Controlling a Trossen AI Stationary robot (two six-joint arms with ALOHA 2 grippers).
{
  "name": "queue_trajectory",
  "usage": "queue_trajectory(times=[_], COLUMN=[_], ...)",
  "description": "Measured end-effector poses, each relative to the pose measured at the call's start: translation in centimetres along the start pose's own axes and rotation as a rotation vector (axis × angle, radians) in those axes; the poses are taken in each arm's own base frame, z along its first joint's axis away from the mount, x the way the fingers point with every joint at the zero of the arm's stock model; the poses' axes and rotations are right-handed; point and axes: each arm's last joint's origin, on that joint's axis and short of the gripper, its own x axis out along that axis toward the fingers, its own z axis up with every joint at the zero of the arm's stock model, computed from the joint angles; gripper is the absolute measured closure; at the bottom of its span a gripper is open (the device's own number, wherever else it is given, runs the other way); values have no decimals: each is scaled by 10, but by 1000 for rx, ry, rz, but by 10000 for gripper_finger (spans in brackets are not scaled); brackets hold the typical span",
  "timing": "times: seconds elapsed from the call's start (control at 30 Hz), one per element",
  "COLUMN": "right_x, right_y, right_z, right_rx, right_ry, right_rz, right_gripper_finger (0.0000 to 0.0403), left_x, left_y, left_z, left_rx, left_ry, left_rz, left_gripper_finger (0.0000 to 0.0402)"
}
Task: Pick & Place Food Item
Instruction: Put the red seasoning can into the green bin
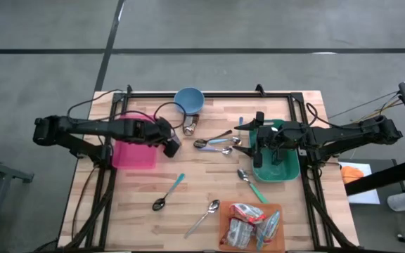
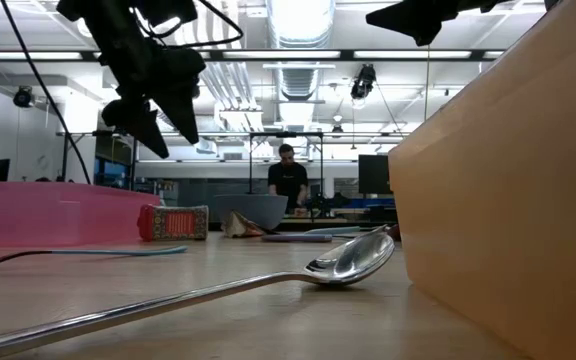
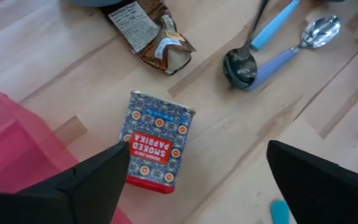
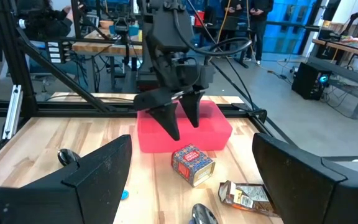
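A blue patterned tin (image 3: 156,142) with a red "smoked paprika" label lies flat on the wooden table, beside the corner of the pink bin (image 3: 5,143). It also shows as the tin (image 4: 192,165) and the tin (image 2: 173,222). My left gripper (image 3: 197,186) hangs open above the tin, fingers slanting down, clear of it. From the right wrist view, the left gripper (image 4: 182,121) stands just over the tin in front of the pink bin (image 4: 185,127). My right gripper (image 1: 247,138) waits open and level above the green bin (image 1: 276,169), touching nothing.
A torn brown packet (image 3: 151,28) and a blue bowl (image 1: 188,100) lie beyond the tin. Several spoons (image 1: 213,143) are scattered mid-table, and others lie nearer the front (image 1: 167,193). An orange tray (image 1: 223,232) with wrapped food packets sits at the near right.
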Motion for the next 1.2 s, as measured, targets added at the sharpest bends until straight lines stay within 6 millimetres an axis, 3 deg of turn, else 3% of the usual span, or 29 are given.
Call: queue_trajectory(times=[0.3, 0.67, 0.97, 1.2], right_x=[0, 0, 0, 0], right_y=[0, 0, 0, 0], right_z=[0, 0, 0, 0], right_rx=[0, 0, 0, 0], right_ry=[0, 0, 0, 1], right_rz=[0, 0, 0, 0], right_gripper_finger=[72, 72, 72, 72], left_x=[7, 34, 47, 64], left_y=[6, 20, 23, 26], left_z=[6, 20, 18, 17], left_rx=[36, 165, 298, 293], left_ry=[33, 135, 211, 270], left_rz=[-3, -4, -50, -25], left_gripper_finger=[6, 7, 7, 7])
